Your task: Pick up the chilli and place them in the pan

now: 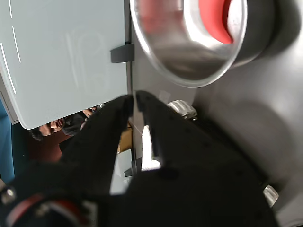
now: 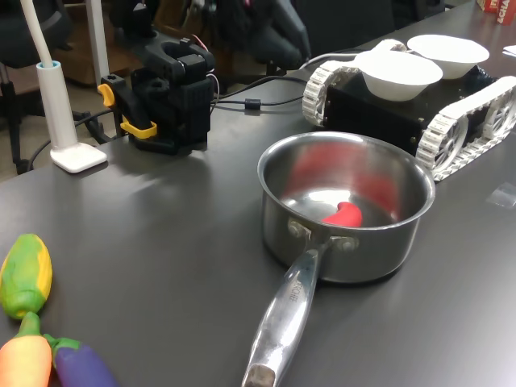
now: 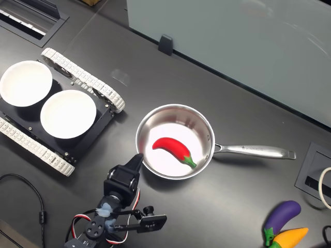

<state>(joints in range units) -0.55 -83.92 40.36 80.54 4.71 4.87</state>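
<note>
Chilli [image 3: 173,148] already lies inside the pan [image 3: 146,127]; placing looks done.
Gripper [image 3: 138,157], fingers nearly together and empty, sits just outside the pan's near rim in the second exterior view; next, pull away.

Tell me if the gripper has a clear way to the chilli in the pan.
Probably yes. The chilli lies alone on the floor of the open pan, nothing over it. The gripper, jaws shut, is already well above the height of the wall.
</note>
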